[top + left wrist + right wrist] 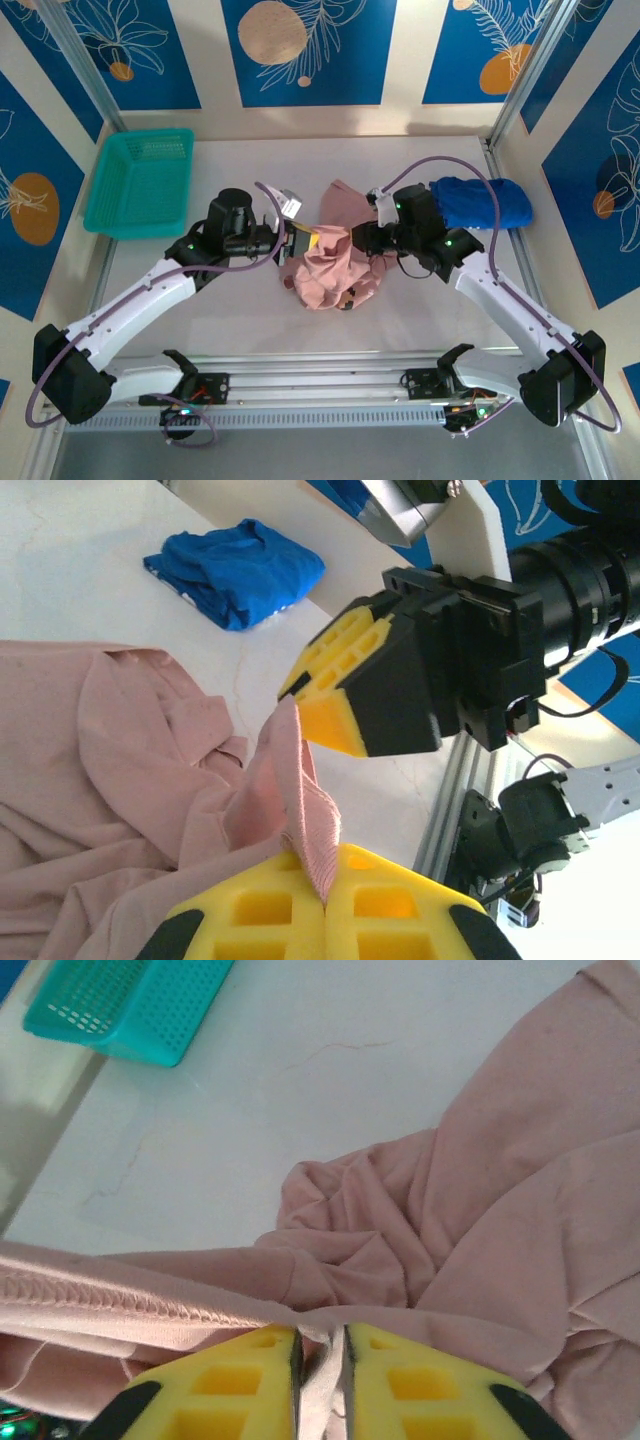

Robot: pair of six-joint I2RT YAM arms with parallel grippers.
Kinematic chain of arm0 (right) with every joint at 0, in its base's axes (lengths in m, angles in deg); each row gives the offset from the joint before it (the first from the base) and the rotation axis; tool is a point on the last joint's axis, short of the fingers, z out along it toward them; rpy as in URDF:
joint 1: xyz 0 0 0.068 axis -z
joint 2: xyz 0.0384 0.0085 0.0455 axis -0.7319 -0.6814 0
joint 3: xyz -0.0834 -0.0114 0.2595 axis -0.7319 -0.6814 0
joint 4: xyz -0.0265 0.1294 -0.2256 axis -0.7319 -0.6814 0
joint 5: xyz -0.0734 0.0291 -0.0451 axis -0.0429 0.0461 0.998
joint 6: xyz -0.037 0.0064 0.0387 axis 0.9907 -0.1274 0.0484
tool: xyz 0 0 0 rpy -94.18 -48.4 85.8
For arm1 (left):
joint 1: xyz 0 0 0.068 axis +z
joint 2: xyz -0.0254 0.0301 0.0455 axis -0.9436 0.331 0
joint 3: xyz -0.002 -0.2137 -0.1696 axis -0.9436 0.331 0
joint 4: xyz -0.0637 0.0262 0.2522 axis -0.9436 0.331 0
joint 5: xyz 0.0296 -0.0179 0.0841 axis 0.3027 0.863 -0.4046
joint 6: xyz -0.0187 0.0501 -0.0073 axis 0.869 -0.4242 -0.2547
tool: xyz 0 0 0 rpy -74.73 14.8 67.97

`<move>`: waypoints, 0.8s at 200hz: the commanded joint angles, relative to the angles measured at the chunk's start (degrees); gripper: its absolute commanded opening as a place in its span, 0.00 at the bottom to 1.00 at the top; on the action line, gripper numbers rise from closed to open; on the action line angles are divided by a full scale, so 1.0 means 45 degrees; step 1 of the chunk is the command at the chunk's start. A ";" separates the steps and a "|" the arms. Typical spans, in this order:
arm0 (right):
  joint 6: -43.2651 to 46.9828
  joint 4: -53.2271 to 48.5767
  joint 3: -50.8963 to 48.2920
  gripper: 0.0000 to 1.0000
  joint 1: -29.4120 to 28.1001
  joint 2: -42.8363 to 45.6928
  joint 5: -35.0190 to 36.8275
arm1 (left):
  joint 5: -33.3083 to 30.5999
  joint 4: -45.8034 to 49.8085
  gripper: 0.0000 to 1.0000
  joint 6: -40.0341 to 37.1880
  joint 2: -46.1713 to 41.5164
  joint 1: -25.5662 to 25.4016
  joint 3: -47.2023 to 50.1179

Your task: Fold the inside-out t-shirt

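Two arms meet over the middle of a pale desk (250,315), each with a hold on one rumpled, salmon-pink t-shirt (335,272). Left gripper (325,905) clenched on a raised fold of the cloth, yellow pads pressed together, the pinched edge standing up between them as a narrow ridge. Right gripper (320,1360) just beside it, almost tip to tip, grasping a thin strip of the same t-shirt between pads drawn nearly together, close by a hem with its looped stitching exposed. From the top view: most of the t-shirt heaped in loose creases on the desk, directly below and between the two grippers, one flap spread toward the far side. Pulls taut only along the short span near the pads; sags in soft folds everywhere else. Far left, well apart from the cloth: a teal plastic basket (140,185) with perforated walls, upright near the corner. Far right, behind the right arm: a royal-blue garment (485,203) bunched in a small pile, near the t-shirt but not touching it. Fine lines faintly visible in the desk surface beside the pink cloth.
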 commanded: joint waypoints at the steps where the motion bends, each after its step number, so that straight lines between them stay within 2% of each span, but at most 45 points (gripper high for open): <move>1: -0.0605 0.0245 -0.0534 0.27 0.0125 0.0127 -0.1513 | -0.0554 0.0101 0.00 0.0333 -0.0174 0.0144 -0.0279; 36: -0.1559 0.1305 -0.1297 0.34 0.0125 0.0314 -0.2316 | -0.0678 0.0125 0.00 0.0365 -0.0118 0.0139 -0.0361; 77: -0.2257 0.2264 -0.1599 0.34 0.0085 -0.0077 -0.2791 | -0.0666 0.0086 0.00 0.0387 -0.0117 0.0139 -0.0383; 91: -0.2369 0.2363 -0.1605 0.27 0.0065 -0.0231 -0.2807 | -0.0713 0.0077 0.00 0.0364 -0.0161 0.0149 -0.0344; 118: -0.1882 0.1441 -0.1136 0.00 0.0227 -0.0087 -0.2251 | -0.1332 0.0289 0.00 0.0238 -0.0276 0.0139 -0.0212; 139: -0.1409 0.0566 -0.0631 0.00 0.0815 0.0559 -0.2428 | -0.2365 0.0682 0.00 -0.0035 -0.0417 0.0207 -0.0037; 160: -0.1458 0.0601 -0.0576 0.00 0.1779 0.1355 -0.4228 | -0.2989 0.0830 0.00 -0.0134 -0.0479 0.0579 0.0369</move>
